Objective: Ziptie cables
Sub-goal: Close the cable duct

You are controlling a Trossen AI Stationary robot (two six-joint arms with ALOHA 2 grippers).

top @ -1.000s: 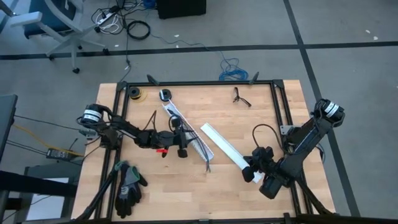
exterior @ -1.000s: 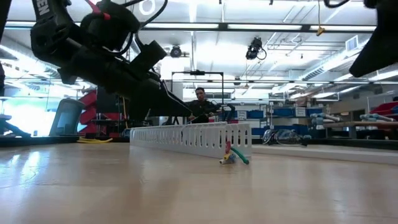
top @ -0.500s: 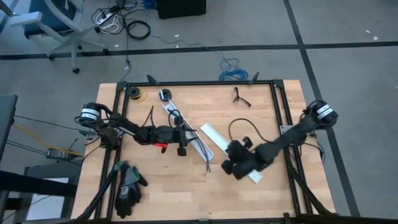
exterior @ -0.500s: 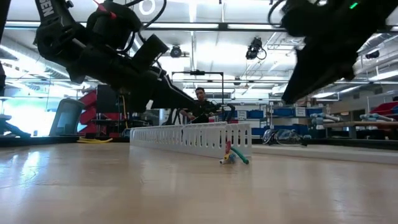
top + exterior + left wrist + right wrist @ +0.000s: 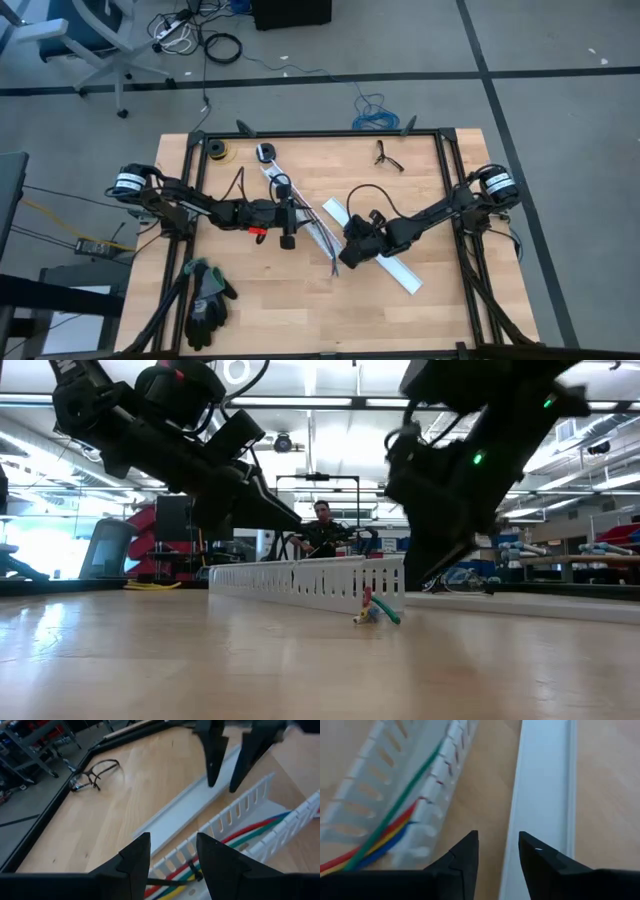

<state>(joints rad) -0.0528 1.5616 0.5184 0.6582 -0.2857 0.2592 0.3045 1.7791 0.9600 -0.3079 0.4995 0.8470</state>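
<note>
The cables (image 5: 395, 820), thin red, green, yellow and blue wires, lie inside a white slotted duct (image 5: 305, 220) that runs slantwise across the middle of the table. Their end sticks out of the duct's near end (image 5: 375, 612). My left gripper (image 5: 172, 860) stands open over the duct's middle, coming from the table's left. A thin dark strip (image 5: 192, 870) crosses the cables just under it. My right gripper (image 5: 497, 855) stands open above the gap between the duct's near end and a flat white cover strip (image 5: 540, 795). It also shows in the left wrist view (image 5: 231, 755).
Glasses (image 5: 388, 155) lie at the far right. Black gloves (image 5: 205, 295) sit at the near left corner, and two small rolls (image 5: 215, 150) (image 5: 265, 152) at the far left. A black frame rail (image 5: 440, 170) borders the table. A person shows in the room beyond (image 5: 322, 525).
My right gripper has swung from the near right of the table, over the cover strip's near end, toward the table's left. It now stands beside the duct's near end. The duct and the cables have stayed where they were.
</note>
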